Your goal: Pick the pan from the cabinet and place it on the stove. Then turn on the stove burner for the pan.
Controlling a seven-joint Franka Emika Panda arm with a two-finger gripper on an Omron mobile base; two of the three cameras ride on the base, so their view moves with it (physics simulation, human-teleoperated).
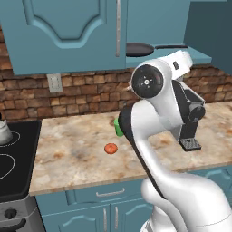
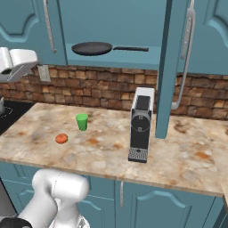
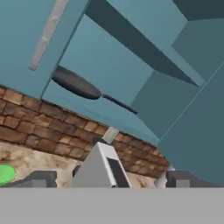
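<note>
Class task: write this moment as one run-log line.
pan: on open cabinet shelf | fingers: apart, holding nothing | stove: no pan

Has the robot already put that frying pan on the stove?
No, the pan lies on the bottom shelf of the open cabinet, above the counter, with its handle pointing right.

Matt dark pan [image 2: 91, 48], smooth painted cabinet [image 2: 111, 22], rough brick wall [image 2: 98, 87], glossy mottled stone counter [image 2: 102, 147].

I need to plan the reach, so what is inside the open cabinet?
The pan lies on the bottom shelf of the cabinet, its handle pointing toward the open door. The left part of the shelf is covered by the shut door.
</note>
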